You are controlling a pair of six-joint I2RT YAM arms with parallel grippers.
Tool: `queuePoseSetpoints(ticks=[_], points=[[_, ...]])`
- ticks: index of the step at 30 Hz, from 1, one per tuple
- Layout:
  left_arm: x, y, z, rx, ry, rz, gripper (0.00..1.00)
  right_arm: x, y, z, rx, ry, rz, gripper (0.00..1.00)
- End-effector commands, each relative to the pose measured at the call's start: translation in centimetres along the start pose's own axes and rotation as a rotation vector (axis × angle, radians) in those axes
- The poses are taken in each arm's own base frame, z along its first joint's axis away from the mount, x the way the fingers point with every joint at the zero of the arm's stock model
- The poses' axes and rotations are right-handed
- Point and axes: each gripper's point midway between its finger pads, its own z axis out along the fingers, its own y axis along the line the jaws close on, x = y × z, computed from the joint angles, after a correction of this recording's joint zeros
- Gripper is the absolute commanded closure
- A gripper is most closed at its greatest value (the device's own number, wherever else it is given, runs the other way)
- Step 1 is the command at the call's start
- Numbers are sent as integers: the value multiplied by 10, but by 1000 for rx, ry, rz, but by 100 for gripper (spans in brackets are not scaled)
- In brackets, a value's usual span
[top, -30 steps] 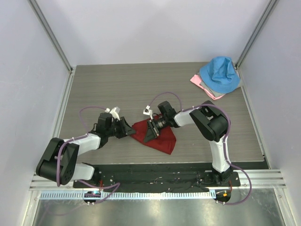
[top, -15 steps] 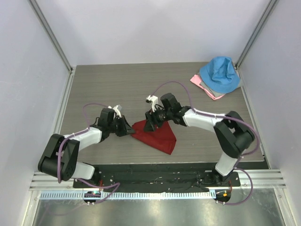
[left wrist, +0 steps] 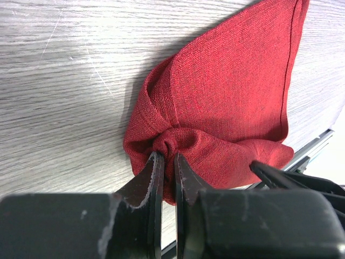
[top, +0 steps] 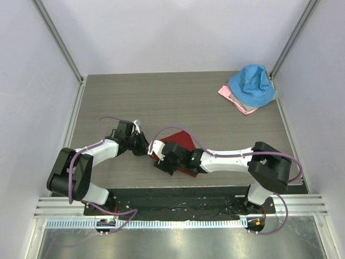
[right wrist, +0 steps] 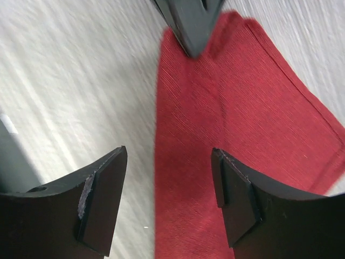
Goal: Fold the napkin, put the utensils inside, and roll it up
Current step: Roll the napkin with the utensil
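Note:
The dark red napkin (top: pixel 180 140) lies on the table near its front, partly under my right arm. My left gripper (top: pixel 144 148) is shut on the napkin's bunched left corner (left wrist: pixel 167 141), low at the table. The rest of the cloth (left wrist: pixel 232 91) spreads away from it. My right gripper (top: pixel 160 161) is open and empty. It hovers over the napkin's near left edge (right wrist: pixel 232 108), one finger above bare table and one above cloth. The left gripper's tip (right wrist: pixel 188 24) shows just ahead of it. No fork is in view.
A bright blue cloth (top: pixel 252 85) lies on a pale pink cloth (top: pixel 229 96) at the table's far right corner. The black mounting rail (top: pixel 178 197) runs along the near edge, close in front of the napkin. Grey walls close in the sides.
My right arm has swung from the napkin's far edge round to its near left side, jaws now open over it. My left gripper has closed on the corner. The napkin lies flatter.

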Motion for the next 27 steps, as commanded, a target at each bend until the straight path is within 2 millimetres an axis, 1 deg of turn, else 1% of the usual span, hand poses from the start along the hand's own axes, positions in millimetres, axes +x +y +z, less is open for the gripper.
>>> queuePoseSetpoints(ticks=[1,5,9,12,13,14,15,17,18,19,20,21,22,23,24,25,26,27], points=[[2,-2,-2,-19,32,-17,99,-1,-16,2,140,6,-96,29],[1,-4,-2,-14,29,-22,98,7,-9,7,110,25,-107,29],[-1,-7,-3,-4,23,-14,98,23,-5,18,94,75,-114,32],[-4,-15,-5,32,11,1,95,32,-2,22,53,106,-99,35],[-4,-20,-7,57,12,13,93,34,-1,24,34,118,-96,38],[-5,-21,-7,67,6,22,91,40,2,24,-1,140,-85,39],[-6,-23,-8,73,0,28,86,38,4,25,-26,142,-72,40],[-9,-23,-12,74,-19,46,80,50,9,25,-106,187,-29,43],[-10,-24,-14,72,-28,51,67,47,13,26,-150,186,-8,44],[-12,-23,-16,67,-38,54,59,50,13,26,-172,200,17,46],[-18,-21,-20,53,-69,59,51,53,16,27,-205,215,34,49],[-18,-17,-22,37,-74,53,40,54,18,25,-259,227,69,51],[-20,-15,-26,23,-94,55,36,54,20,25,-288,234,93,53],[-27,-9,-29,-4,-129,52,33,58,21,23,-315,256,112,56],[-29,-8,-35,-15,-156,56,27,51,22,21,-362,240,142,61],[-31,-5,-37,-27,-171,60,26,49,22,20,-387,241,160,62],[-34,0,-40,-50,-196,70,26,51,23,17,-413,264,186,64],[-36,-3,-46,-45,-224,86,25,36,23,15,-465,232,215,66]])
